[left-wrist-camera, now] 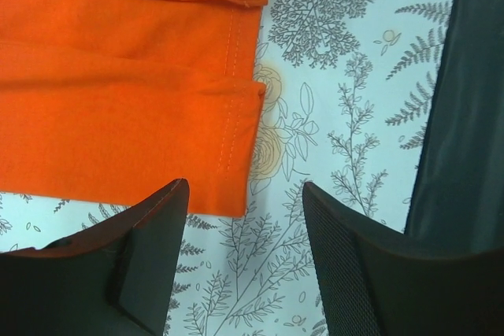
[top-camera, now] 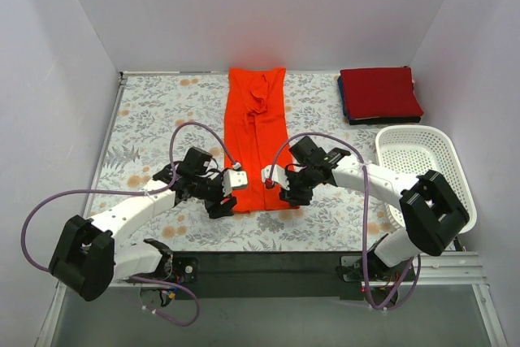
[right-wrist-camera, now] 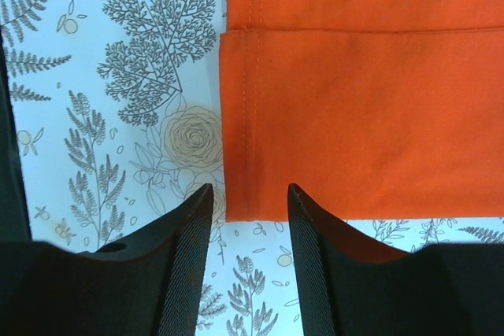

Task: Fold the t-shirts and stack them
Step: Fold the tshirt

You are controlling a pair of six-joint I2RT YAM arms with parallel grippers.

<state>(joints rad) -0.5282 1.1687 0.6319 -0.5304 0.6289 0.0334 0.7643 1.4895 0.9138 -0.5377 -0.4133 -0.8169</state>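
table (top-camera: pixel 162 73): floral cloth (top-camera: pixel 150 119) on top
orange t-shirt (top-camera: pixel 257 140): mid-table, sides folded in to a long strip; cross-folds and stacking left
stack: crimson t-shirt (top-camera: pixel 380 93) on blue t-shirt (top-camera: pixel 344 108), far right corner, both folded
left claw (left-wrist-camera: pixel 244 194): open, empty, at near-left hem corner
right claw (right-wrist-camera: pixel 250 194): open, empty, at near-right hem corner
progress: two of three done, my read
labels: none readable

Bright even light, sharp pics
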